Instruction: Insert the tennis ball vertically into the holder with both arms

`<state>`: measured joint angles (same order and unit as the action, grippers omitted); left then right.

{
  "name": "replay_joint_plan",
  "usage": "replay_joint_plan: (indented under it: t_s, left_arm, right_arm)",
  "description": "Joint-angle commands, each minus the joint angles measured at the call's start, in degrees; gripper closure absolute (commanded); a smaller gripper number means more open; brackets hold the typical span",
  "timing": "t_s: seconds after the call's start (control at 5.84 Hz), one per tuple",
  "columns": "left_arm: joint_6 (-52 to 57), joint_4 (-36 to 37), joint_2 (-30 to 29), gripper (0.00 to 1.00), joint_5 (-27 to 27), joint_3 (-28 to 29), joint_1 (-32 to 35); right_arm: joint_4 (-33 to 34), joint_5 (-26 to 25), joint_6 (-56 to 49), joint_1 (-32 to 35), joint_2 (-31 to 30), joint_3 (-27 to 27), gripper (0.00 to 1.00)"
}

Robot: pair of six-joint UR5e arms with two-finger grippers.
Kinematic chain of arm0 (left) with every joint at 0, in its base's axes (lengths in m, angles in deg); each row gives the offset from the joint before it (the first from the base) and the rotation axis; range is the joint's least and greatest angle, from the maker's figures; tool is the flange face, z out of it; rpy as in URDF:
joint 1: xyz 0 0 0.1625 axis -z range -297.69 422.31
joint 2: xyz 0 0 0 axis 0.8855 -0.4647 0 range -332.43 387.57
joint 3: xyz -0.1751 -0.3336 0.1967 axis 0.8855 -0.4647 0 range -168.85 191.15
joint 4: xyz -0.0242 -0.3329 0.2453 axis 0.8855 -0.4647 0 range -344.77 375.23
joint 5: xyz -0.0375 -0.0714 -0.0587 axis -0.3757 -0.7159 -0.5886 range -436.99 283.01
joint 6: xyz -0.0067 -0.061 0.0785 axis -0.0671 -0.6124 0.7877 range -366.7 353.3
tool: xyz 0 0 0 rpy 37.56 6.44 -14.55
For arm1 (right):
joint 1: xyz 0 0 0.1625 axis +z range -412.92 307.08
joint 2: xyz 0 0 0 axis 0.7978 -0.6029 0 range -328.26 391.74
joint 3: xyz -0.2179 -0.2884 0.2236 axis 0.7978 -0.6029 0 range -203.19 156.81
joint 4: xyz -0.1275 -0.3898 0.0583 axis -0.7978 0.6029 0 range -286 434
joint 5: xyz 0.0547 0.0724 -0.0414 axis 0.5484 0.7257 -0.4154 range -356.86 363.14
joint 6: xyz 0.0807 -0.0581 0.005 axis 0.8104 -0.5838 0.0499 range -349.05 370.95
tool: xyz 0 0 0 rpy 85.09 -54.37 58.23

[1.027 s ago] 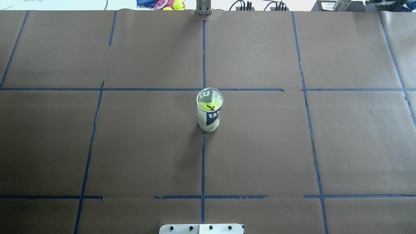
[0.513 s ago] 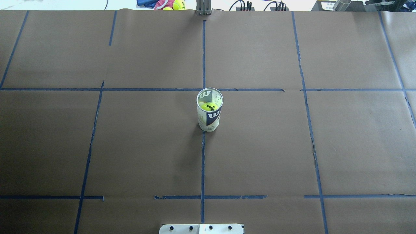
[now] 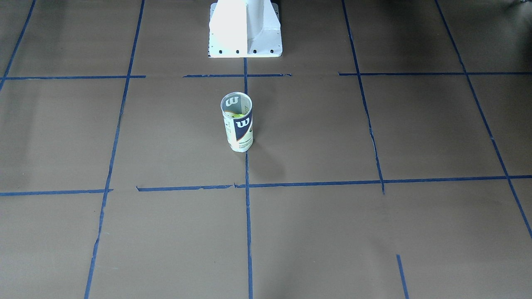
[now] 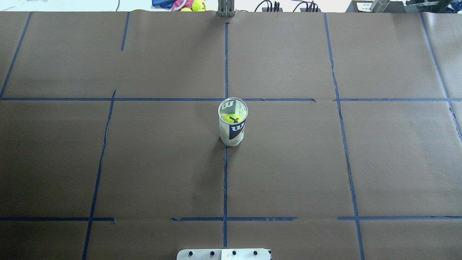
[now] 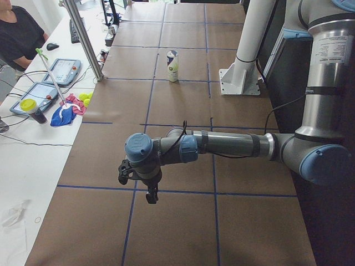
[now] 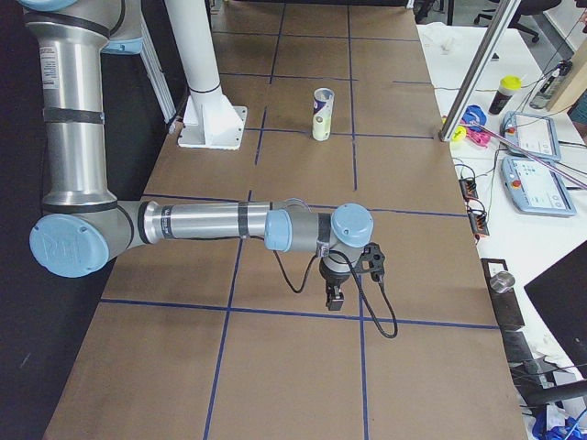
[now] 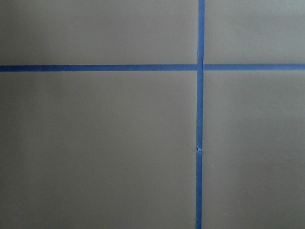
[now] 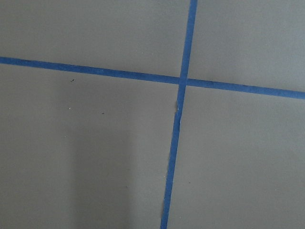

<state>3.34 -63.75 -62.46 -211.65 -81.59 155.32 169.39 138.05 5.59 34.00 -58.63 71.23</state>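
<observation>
— Where is the right gripper [image 6: 335, 295]?
— Over the brown table [image 6: 275, 385], pointing down, well apart from the holder [image 6: 322, 114].
— And the holder?
— Upright, near the white pedestal [image 6: 211, 124].

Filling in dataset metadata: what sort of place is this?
Most likely a robotics lab's data-collection bench, not a home or factory: a table covered in brown paper and gridded with blue tape, the robot's left arm and right arm, and teach pendants on a side desk.
</observation>
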Motion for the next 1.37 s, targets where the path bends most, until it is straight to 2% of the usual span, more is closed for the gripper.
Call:
replay_joint_plan:
  t_s: [0.0, 0.68, 1.2]
  left_arm:
    - [0.2, 0.0, 0.7, 0.0, -4.9, -0.3, 0.0]
    - [0.6, 0.0, 2.3, 0.0, -3.2, -1.6, 0.0]
    - [0.6, 0.0, 2.6, 0.0, -3.2, -1.6, 0.0]
  right_arm:
    - [0.0, 0.1, 0.1, 0.0, -0.1, 0.2, 0.0]
    - [0.8, 0.4, -0.3, 0.1, 1.4, -0.3, 0.0]
    - [6.0, 0.7, -2.9, 0.2, 3.3, 0.1, 0.0]
